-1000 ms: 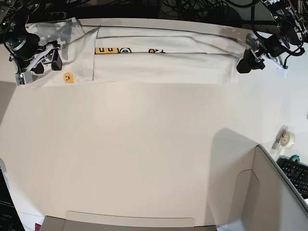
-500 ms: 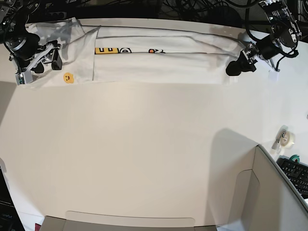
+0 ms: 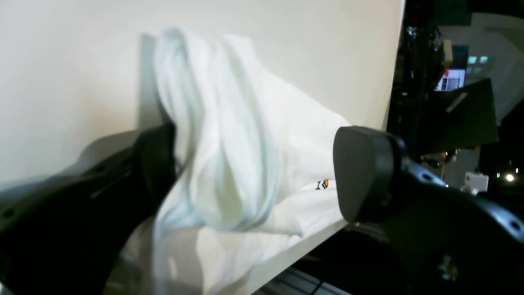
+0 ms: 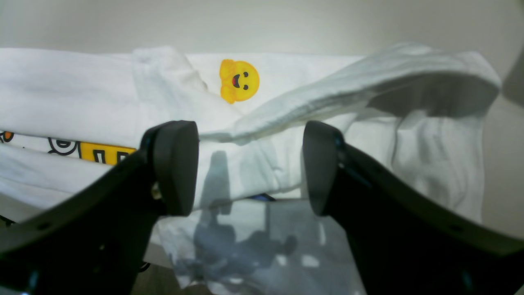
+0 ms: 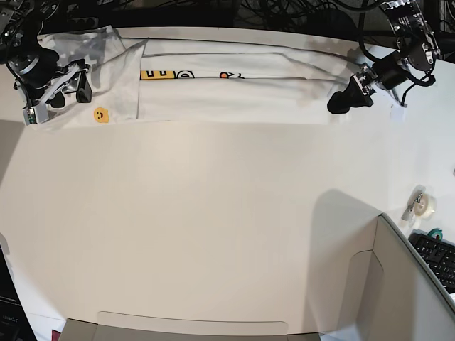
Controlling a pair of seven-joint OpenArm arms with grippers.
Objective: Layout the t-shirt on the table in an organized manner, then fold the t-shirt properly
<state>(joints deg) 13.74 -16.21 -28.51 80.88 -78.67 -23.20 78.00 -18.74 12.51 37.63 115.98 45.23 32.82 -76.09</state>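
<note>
The white t-shirt [image 5: 234, 96] lies as a long folded band along the far edge of the table [image 5: 213, 213], with a strip of yellow and orange print showing. My left gripper [image 5: 340, 101] is at its right end, open. In the left wrist view the gripper [image 3: 254, 176] straddles a bunched ridge of the t-shirt [image 3: 229, 135], which touches one finger. My right gripper [image 5: 70, 92] hovers open over the left end. There the fingers [image 4: 176, 164] frame a sleeve fold of the t-shirt [image 4: 254, 164] beside a yellow smiley print [image 4: 239, 80].
A tape roll [image 5: 424, 206] and a keyboard [image 5: 437, 259] sit at the right edge. A grey-beige partition panel [image 5: 405, 291] rises at the front right. Cables [image 5: 284, 11] hang behind the far edge, close to the shirt.
My left gripper has slid leftward along the table onto the shirt's right end, and the cloth there has bunched up. The right arm has stayed still.
</note>
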